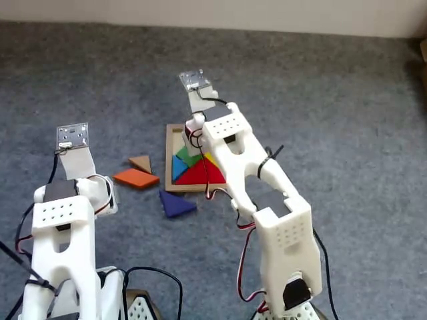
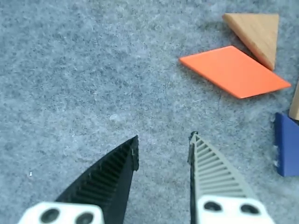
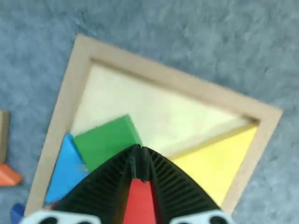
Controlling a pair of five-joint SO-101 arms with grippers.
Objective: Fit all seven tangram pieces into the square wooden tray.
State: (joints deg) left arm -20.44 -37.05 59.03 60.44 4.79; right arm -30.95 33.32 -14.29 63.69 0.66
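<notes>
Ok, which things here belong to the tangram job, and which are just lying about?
Job: square wooden tray; green piece, light blue triangle, red triangle, yellow triangle inside; orange parallelogram, plain wooden triangle, dark blue triangle outside.
Lying about: grey carpet; black cables.

The right arm [image 1: 233, 143] hides much of the wooden tray [image 1: 168, 160]; the right gripper [image 3: 138, 148] covers most of the red triangle [image 3: 138, 200]; the left wrist view's edge crops the dark blue triangle [image 2: 286, 144].
</notes>
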